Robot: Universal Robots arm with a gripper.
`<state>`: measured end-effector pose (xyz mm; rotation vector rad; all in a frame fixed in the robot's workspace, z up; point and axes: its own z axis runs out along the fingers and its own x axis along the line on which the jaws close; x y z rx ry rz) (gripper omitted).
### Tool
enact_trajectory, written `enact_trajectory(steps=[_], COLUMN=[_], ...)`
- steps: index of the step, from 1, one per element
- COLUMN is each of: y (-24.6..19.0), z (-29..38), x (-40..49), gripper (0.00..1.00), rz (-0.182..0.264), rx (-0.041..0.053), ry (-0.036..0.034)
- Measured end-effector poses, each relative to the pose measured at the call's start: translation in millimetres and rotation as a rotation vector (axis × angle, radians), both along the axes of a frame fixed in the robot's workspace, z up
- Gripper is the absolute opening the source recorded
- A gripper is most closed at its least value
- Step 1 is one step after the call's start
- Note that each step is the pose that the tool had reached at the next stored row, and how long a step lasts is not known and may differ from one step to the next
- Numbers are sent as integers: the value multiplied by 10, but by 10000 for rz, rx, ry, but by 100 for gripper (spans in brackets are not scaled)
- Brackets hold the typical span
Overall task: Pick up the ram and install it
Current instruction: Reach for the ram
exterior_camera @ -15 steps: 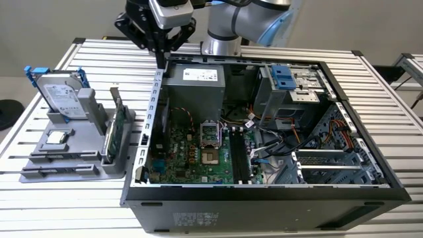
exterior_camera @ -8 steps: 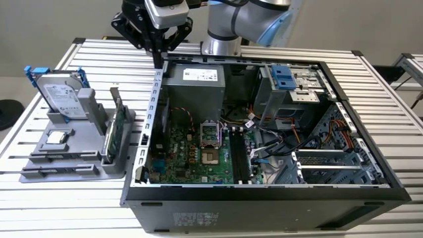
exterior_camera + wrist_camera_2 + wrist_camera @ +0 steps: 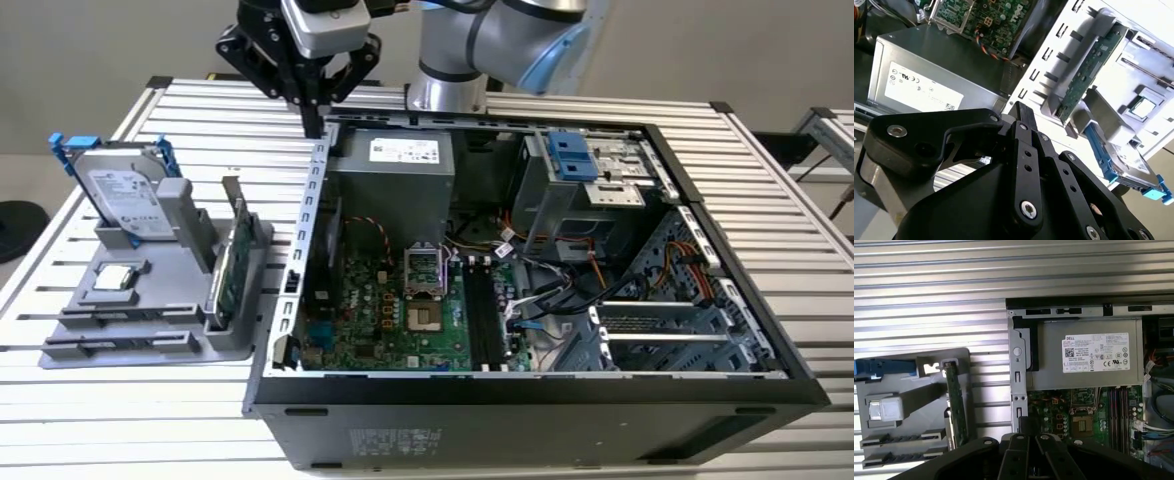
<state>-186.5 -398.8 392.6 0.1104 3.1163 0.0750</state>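
in the exterior view the black two-fingered pincer hangs high over the rear corner of the open black computer case, toward the exterior view's left, apart from everything below. its fingers are pressed together with nothing between them. the ram, as i judge it, is the slim dark strip standing in the green motherboard beside the processor socket. that would explain a clenched, empty pincer held so high, though i cannot be sure the strip is the stick and not a bare slot. on the slatted aluminium worktop a grey plastic fixture sits just beside the case. it props the silver hard drive with blue rails and the green card on edge, probably so each can be taken from above.

in the second wrist view the pincer narrows to a single black bar, so its clenched state is plain from close by. beyond it lie the grey power supply box with a white label and the card upright in its slot.

the first wrist view looks straight down past the pincer and gives the layout as a plan. the memory slots read as thin dark parallel lines, too narrow end-on to tell whether one is filled. the slanted exterior view serves better there.
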Motion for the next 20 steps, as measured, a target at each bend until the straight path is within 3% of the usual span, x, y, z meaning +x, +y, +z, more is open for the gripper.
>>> enact_trajectory(steps=[20], y=[0], z=[0], x=[-163], gripper=[0], rz=[0], rx=[0], ry=[0])
